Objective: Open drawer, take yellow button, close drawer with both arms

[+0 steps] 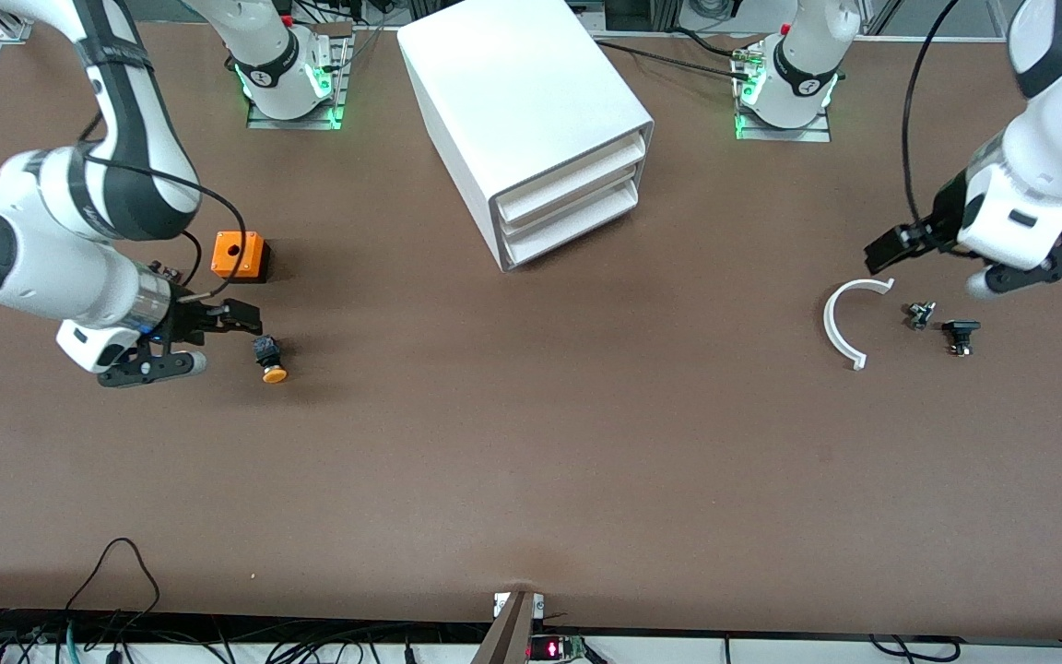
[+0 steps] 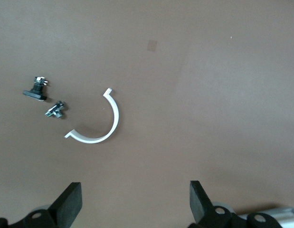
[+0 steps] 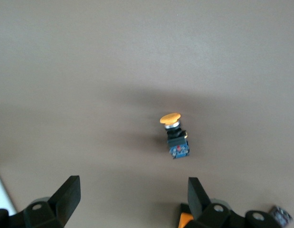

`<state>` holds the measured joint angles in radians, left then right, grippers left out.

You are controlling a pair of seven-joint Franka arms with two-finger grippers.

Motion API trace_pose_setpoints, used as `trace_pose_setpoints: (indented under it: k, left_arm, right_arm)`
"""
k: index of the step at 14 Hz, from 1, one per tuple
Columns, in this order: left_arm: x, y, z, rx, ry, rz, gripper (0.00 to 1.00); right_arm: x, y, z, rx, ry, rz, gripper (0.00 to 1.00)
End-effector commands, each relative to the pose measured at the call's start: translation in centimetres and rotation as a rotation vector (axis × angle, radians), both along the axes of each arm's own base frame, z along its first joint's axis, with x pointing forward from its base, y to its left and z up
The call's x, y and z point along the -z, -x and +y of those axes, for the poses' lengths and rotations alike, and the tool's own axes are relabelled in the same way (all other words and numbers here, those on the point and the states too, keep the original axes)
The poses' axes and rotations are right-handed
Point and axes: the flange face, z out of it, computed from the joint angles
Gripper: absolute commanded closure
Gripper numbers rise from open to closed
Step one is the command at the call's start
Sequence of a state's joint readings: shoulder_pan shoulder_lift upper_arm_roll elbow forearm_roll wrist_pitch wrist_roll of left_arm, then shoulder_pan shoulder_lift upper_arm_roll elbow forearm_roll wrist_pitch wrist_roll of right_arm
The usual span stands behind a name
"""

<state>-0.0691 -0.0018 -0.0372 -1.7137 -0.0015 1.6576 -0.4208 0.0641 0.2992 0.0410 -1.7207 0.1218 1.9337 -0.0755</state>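
The white cabinet [image 1: 522,101] stands at the middle of the table's robot edge. Its top drawer [image 1: 572,168] looks pushed in like the one below it. The button [image 1: 269,360], orange cap and black body, lies on its side on the table toward the right arm's end. My right gripper [image 1: 234,319] hovers open and empty just beside it. In the right wrist view the button [image 3: 174,135] lies ahead of the open right gripper [image 3: 134,199]. My left gripper [image 1: 892,246] is open and empty above the table at the left arm's end; it shows open in its wrist view [image 2: 136,199].
An orange cube with a round hole [image 1: 239,255] sits by the right gripper, farther from the front camera than the button. A white curved strip [image 1: 840,323], a small metal part [image 1: 918,314] and a small black part [image 1: 961,334] lie under the left gripper; the strip [image 2: 106,128] shows in the left wrist view.
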Motion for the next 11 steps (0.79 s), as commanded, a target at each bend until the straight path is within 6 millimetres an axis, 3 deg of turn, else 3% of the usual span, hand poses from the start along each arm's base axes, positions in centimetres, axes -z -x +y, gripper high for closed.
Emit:
trace_pose_setpoints:
  k: [1,3,6,8,10,11]
  left_arm:
    - [-1.2,0.5,0.1,0.037,-0.017,0.021,0.0]
    - [-1.2,0.4,-0.2,0.037,-0.017,0.022,0.0]
    - [-1.2,0.2,-0.1,0.034,-0.017,0.021,0.0]
    - [-1.1,0.1,0.2,0.026,-0.017,0.022,0.0]
    - [-1.1,0.1,0.1,0.023,-0.018,0.022,0.0]
    - [-1.0,0.1,0.1,0.023,-0.018,0.024,0.0]
  right_arm:
    - [-4.2,-0.1,0.9,0.046,-0.015,0.034,0.0]
    - [-7.0,0.4,0.9,0.055,0.004,0.057,0.0]
    - [-12.8,2.0,0.3,0.041,0.059,0.014,0.0]
    - [-15.2,2.8,-0.6,0.029,0.112,-0.027,0.0]
    - [-16.9,3.3,-2.5,0.055,0.146,-0.055,0.0]
    - [-17.5,3.4,-4.7,0.076,0.199,-0.069,0.0]
